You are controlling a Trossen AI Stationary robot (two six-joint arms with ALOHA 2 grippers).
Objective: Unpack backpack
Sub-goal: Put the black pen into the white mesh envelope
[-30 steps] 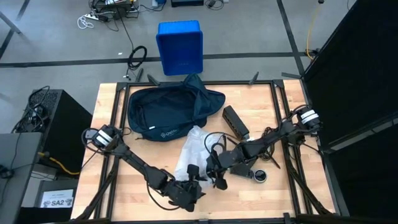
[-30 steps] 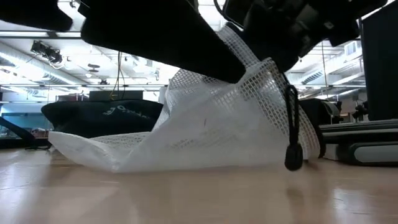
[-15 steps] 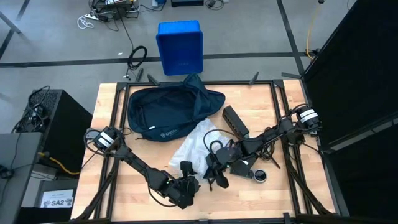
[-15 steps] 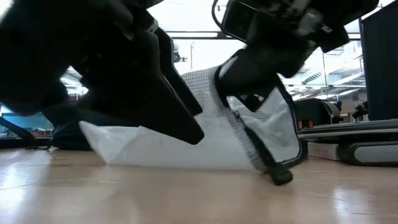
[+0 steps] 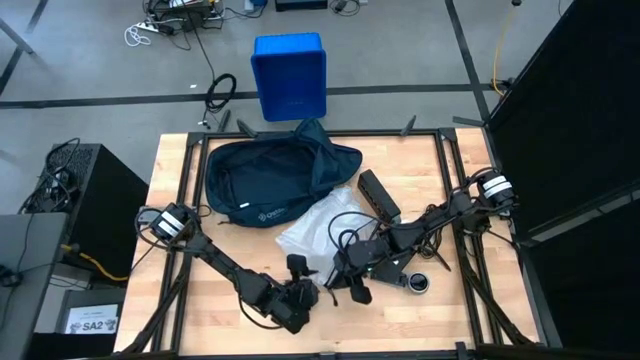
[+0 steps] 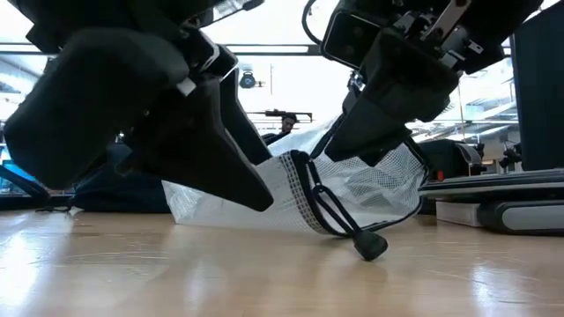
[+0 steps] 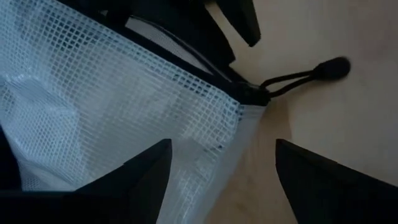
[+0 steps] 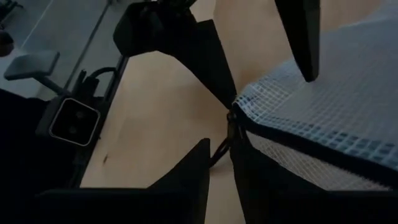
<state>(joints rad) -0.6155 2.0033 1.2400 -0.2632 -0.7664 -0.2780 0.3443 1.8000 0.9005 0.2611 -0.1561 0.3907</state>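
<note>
Now the mesh pouch (image 5: 318,226) (lifted before) lies lower.

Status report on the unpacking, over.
Left gripper open at mesh pouch corner. Right gripper shut on pouch's zipper edge. Backpack behind, on table. Nothing blocking.

Wood table (image 5: 420,165): backpack (image 5: 268,180), mesh pouch (image 5: 320,225), black box (image 5: 379,195).

Your left arm (image 5: 215,262), matte black jointed links, white-banded shoulder joint wrapped in looping black cable, your right arm (image 5: 430,225) the same, your wedge-shaped dark fingers (image 7: 149,171) tapering to blunt points
</note>
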